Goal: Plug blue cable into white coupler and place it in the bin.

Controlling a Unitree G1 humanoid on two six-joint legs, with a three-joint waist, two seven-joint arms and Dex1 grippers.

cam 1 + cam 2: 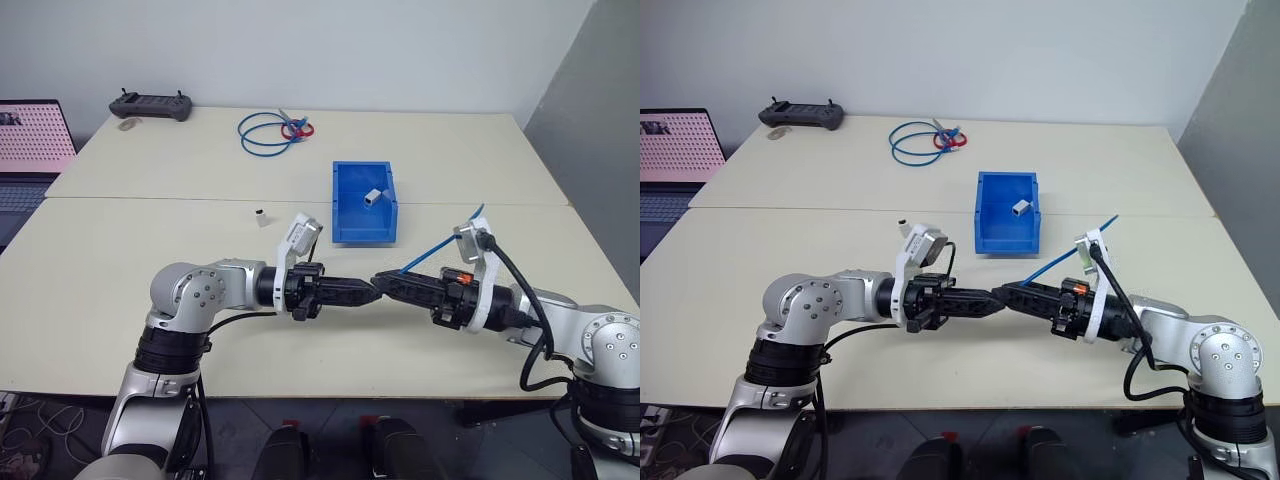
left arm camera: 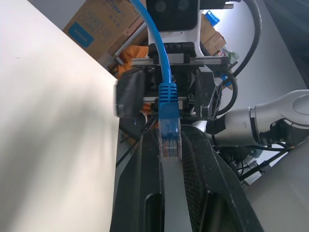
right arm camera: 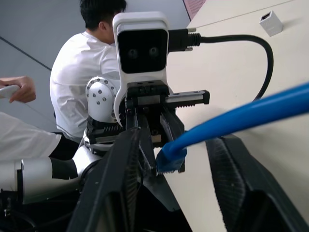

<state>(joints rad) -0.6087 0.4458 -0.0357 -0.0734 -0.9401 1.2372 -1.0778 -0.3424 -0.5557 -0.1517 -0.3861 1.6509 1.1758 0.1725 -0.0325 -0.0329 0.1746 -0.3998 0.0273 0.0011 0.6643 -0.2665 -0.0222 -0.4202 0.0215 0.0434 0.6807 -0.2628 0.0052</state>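
Pale beige, the desk carries everything, and the task looks barely begun. The blue bin stands right of centre, past the arms, with a greyish block in it; nothing of the task has gone into it yet.

Over the near half of the desk the two arms meet tip to tip. The left pincer is fully closed on the clear plug at one end of the cable, which the left wrist view shows lying between its fingers. The right pincer faces it with its jaws apart. The cable runs between them and, as far as the right wrist view shows, touches neither, so it grips nothing. The cable is off the desk, rising to the right past the right wrist.

The coupler lies alone on the desk, left of the bin and beyond the left arm, untouched.

So the cable is in hand. Fetching the coupler, plugging in and dropping the pair in the bin all remain.
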